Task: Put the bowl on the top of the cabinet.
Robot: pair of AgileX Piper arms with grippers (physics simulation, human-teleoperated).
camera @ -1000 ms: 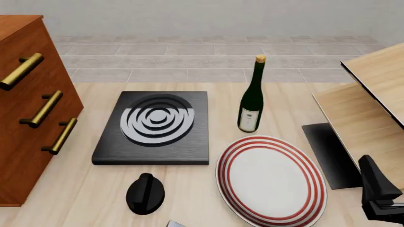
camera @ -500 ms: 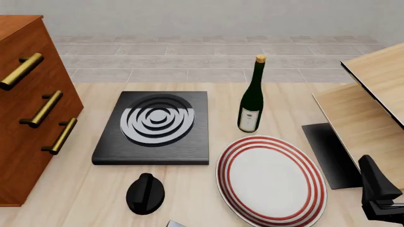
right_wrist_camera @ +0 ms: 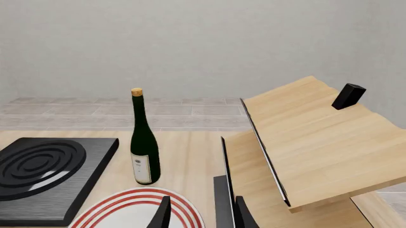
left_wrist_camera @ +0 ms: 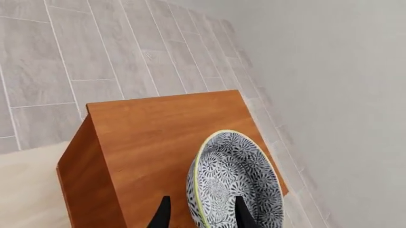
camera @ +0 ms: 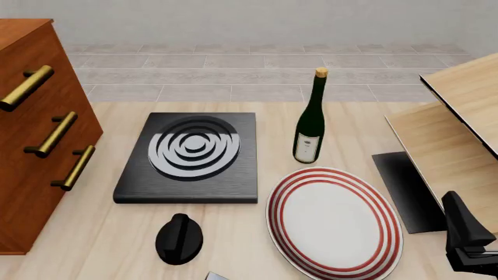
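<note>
In the left wrist view the bowl (left_wrist_camera: 236, 183), white with a dense blue-grey leafy pattern and a pale rim, rests on the flat top of the reddish-brown cabinet (left_wrist_camera: 159, 137), near one edge. My left gripper (left_wrist_camera: 203, 216) is open, with one finger outside the bowl's rim and the other over its inside. In the front view the cabinet (camera: 35, 151) stands at the left with its brass handles; the bowl and left gripper are out of that view. My right gripper (right_wrist_camera: 201, 216) is open and empty, low at the table's right.
A black stove plate (camera: 190, 156) with silver rings lies mid-table. A green wine bottle (camera: 309, 119) stands right of it. A red-ringed white plate (camera: 335, 221) and a black knob (camera: 179, 238) lie in front. Pale wood furniture (camera: 459, 128) stands at right.
</note>
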